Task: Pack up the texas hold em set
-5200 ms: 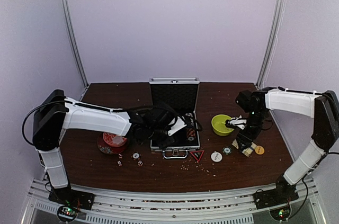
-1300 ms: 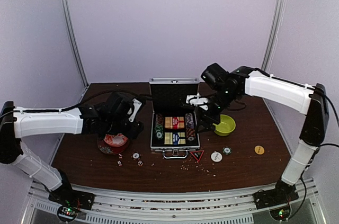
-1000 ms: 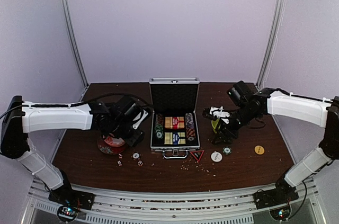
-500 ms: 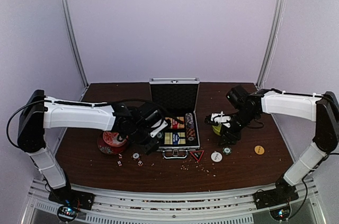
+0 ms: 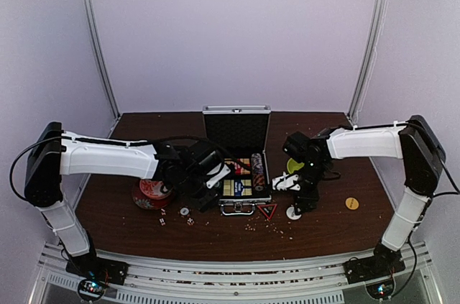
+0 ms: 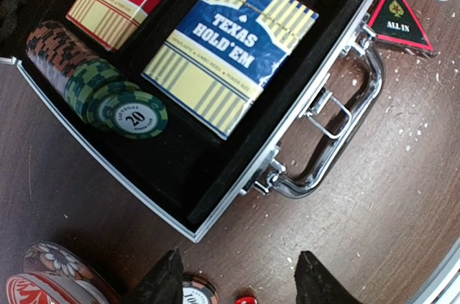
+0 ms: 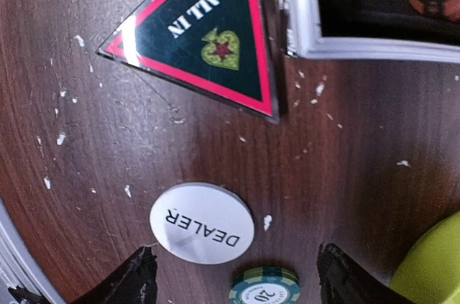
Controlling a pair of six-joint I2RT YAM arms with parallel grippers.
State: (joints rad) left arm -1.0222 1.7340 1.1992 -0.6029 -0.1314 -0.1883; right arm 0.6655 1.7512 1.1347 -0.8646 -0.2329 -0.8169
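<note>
case [image 5: 236,167] sits open at desk [image 5: 323,232] centre, chips [image 6: 108,81] and two decks [image 6: 230,45] inside. left hand [image 6: 237,282] hangs open over its 7 o'clock corner, gripping nothing. right hand [image 7: 233,275] hangs open above the dealer button [image 7: 202,223] and a green chip [image 7: 264,286], triangular all-in button [image 7: 208,38] at 9 o'clock from them.

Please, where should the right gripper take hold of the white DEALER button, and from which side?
Grip the DEALER button across its thin rim, coming straight down from above. It is a flat round disc lying face-up on the table, so only its edge offers purchase. The right gripper hangs open just above it.
</note>
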